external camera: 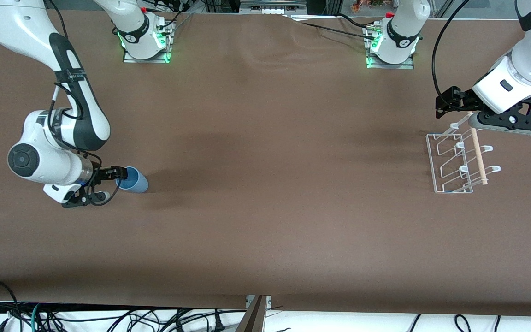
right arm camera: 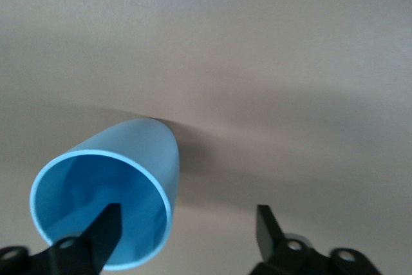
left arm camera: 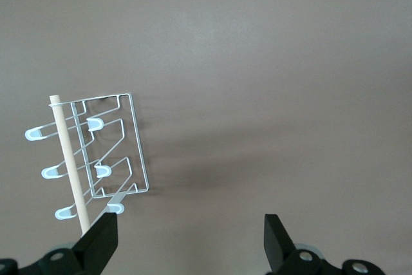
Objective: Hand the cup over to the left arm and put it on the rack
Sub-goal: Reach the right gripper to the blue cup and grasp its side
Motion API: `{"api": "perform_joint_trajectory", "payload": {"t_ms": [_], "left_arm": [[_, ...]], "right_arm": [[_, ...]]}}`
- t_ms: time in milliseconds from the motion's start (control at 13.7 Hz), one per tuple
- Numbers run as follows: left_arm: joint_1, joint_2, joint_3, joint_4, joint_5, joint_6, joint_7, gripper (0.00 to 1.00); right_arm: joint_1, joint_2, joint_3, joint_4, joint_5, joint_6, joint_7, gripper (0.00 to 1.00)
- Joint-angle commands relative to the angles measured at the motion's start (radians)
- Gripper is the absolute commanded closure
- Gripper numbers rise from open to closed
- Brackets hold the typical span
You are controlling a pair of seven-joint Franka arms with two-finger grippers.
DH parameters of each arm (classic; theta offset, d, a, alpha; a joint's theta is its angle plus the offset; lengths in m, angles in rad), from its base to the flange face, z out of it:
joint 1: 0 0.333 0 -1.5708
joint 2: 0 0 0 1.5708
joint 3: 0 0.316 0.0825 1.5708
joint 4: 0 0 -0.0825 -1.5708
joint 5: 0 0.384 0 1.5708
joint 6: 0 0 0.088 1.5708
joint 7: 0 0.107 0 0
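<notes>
Standing upright on the brown surface toward the right arm's end of the table, the cup had its open mouth turned up toward the right hand, which sat low at its rim. That hand's fingers were spread, and in the right wrist view one finger appeared to reach into the mouth near the rim while the other stood clear outside the wall, so nothing was pinched yet. Well apart, at the left arm's end of the table, the rack stood with its wooden dowel across the looped pegs, and the left hand waited over the rack's end nearest the bases, its fingers spread and holding nothing. My judgement is that the grasp was the risky part: the tumbler is smooth, tapered and free to tip, so a finger nudging the rim before both closed could push it away or spin it out of line. A pinch on the thin rim alone might let the cup pivot or slip during the lift, leaving it badly angled for the handover. Later, the left hand's closeness to the pegs could snag or shift the light wire frame.
</notes>
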Motion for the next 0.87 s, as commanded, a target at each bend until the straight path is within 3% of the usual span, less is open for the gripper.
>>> {"api": "perform_joint_trajectory", "payload": {"t_ms": [0,73,364,655,801], "left_arm": [[0.003,-0.014,-0.005,-0.006,-0.008,-0.005,-0.013,0.0],[0.003,-0.014,-0.005,-0.006,-0.008,-0.005,-0.013,0.0],[0.003,-0.014,-0.005,-0.006,-0.008,-0.005,-0.013,0.0],[0.002,-0.014,-0.005,-0.005,-0.01,-0.003,-0.013,0.0],[-0.006,-0.013,-0.004,-0.003,-0.086,-0.001,-0.011,0.0]], "right_arm": [[0.014,0.023,0.004,0.006,-0.008,0.02,-0.001,0.83],[0.016,0.024,0.004,0.006,-0.006,0.023,-0.003,1.0],[0.018,0.027,0.005,0.012,0.0,0.02,0.006,1.0],[0.063,0.027,0.013,0.067,0.003,-0.009,0.205,1.0],[0.112,0.029,0.013,0.107,0.026,-0.053,0.354,1.0]]}}
